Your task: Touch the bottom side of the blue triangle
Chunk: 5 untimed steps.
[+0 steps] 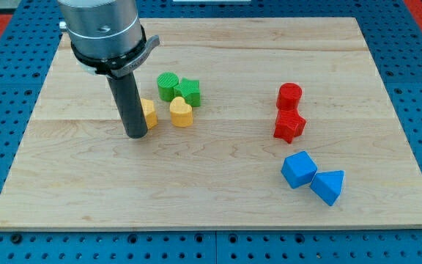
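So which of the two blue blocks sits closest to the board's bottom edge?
The blue triangle, at the view's lower right. The blue cube touches it but lies slightly higher and further left.

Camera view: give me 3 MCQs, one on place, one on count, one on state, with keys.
1. Where is the blue triangle?
A. The view's top left
B. The view's bottom right
C. Board centre

2. How many red blocks are there?
A. One
B. Two
C. Four

3. What is my tip doing?
A. Touching the blue triangle
B. Resting on a green block
C. Standing far from the blue triangle, beside a yellow block

Key: B, it lies low on the right, next to the blue cube. B, a red cylinder and a red star-like block. C, the tip stands on the view's left of the board.
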Each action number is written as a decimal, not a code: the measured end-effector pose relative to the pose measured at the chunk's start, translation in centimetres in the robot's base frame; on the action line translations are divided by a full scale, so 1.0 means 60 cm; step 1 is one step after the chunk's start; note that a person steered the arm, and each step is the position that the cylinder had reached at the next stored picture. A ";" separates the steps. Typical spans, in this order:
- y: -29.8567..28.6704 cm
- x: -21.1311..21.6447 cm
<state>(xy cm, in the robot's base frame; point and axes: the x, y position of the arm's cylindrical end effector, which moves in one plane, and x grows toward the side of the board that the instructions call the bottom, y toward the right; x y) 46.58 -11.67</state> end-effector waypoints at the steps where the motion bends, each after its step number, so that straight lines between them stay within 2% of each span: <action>1: -0.033 -0.006; 2: -0.015 -0.022; 3: 0.064 -0.071; 4: 0.051 -0.012; 5: 0.137 0.098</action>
<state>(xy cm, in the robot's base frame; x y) 52.48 -3.44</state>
